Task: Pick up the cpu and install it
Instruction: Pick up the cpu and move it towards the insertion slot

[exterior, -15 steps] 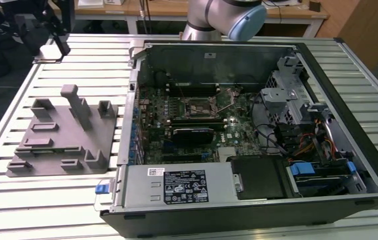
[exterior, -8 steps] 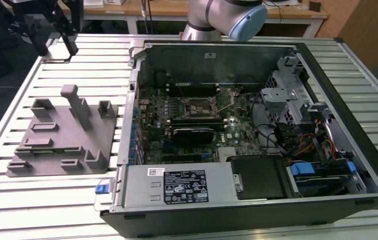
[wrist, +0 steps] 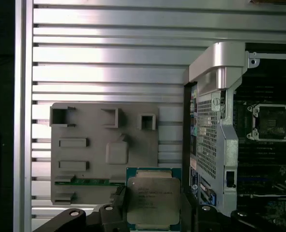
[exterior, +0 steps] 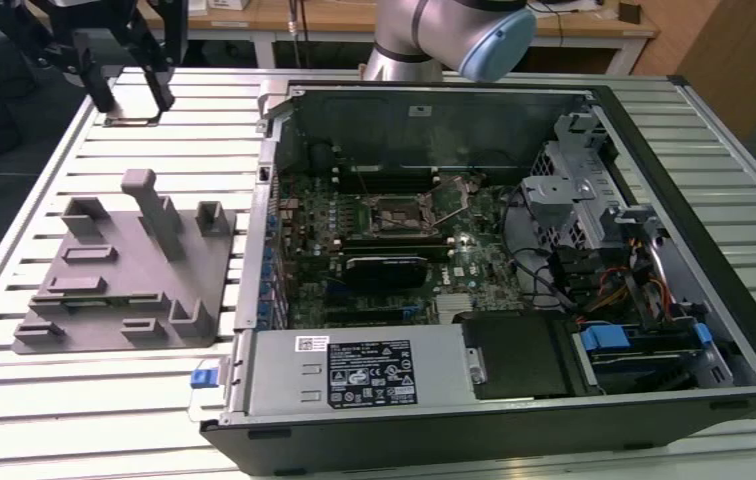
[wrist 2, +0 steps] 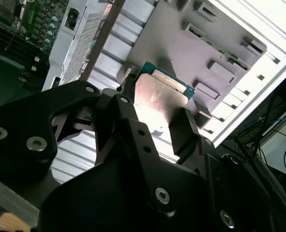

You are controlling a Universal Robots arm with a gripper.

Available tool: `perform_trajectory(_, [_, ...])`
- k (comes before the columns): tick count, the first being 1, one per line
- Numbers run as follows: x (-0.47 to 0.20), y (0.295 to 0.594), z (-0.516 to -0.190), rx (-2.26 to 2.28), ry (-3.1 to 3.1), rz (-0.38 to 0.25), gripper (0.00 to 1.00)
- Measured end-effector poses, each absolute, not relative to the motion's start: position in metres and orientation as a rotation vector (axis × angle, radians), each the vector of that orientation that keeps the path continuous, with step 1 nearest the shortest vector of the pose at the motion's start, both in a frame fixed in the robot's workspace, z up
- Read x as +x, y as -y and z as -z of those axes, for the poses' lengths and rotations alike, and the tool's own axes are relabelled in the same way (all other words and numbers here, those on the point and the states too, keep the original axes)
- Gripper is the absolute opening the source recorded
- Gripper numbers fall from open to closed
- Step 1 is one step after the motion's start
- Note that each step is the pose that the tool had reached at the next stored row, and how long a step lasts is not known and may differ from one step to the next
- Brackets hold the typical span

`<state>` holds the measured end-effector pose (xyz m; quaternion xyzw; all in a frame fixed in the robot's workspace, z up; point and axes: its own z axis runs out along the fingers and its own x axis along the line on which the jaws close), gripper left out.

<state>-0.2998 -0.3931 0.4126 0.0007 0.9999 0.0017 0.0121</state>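
Observation:
The cpu [wrist: 153,200], a flat square chip with a pale metal top and a green rim, sits between the two black fingers of my gripper [wrist: 153,205], which is shut on its edges. The second wrist view shows the same cpu [wrist 2: 158,94] held in the gripper [wrist 2: 157,113]. In the exterior view the gripper [exterior: 133,108] hangs over the slatted table at the far end on the exterior view's left, with the cpu [exterior: 131,119] at its tips. The bare processor socket [exterior: 396,210] lies on the motherboard inside the open computer case; it also appears in the first wrist view [wrist: 271,121].
A grey plastic fixture [exterior: 125,270] with upright posts lies on the table to the left of the case in the exterior view. The open case's metal wall [exterior: 269,200] rises beside it. Inside are a black heatsink block [exterior: 385,268], a power supply [exterior: 351,370] and cables [exterior: 605,290].

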Motion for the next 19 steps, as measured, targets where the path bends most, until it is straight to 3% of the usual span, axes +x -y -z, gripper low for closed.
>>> perform_trajectory(19, [-0.217,0.392,-0.409,0.002,-3.117,-0.006,0.53])
